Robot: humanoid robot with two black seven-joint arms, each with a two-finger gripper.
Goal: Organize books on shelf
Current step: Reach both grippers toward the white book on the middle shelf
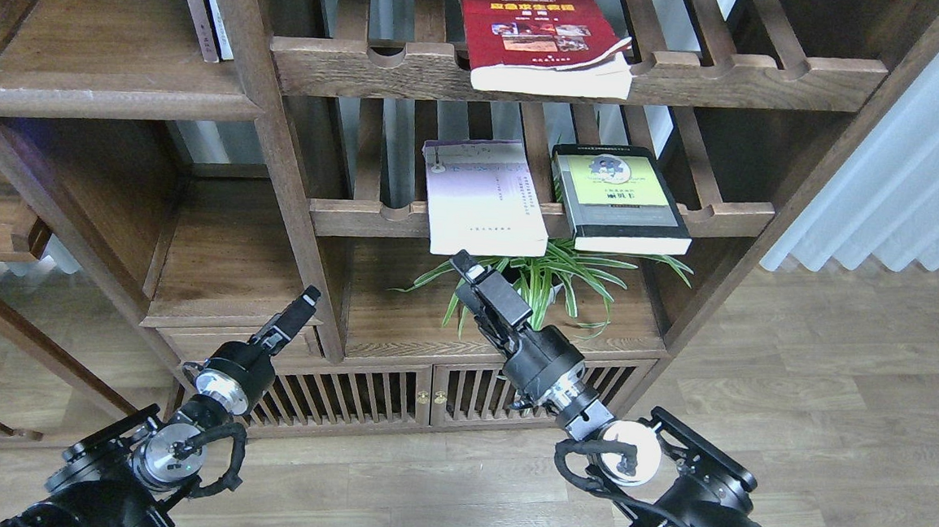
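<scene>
Both arms hold still below the lilac book (486, 199), the right end effector (464, 265) just under its overhanging edge, the left end effector (308, 298) well off leftward, fingers indistinguishable on each; gripping it comes next.

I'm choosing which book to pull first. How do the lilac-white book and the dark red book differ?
The dark red book lies on the upper slatted rack; the lilac-white book lies on the lower slatted rack, just above the right gripper. The dark red book has a yellow title and photos; the lilac-white book's cover is pale and plain. Both lie flat, overhanging their front rails.
</scene>
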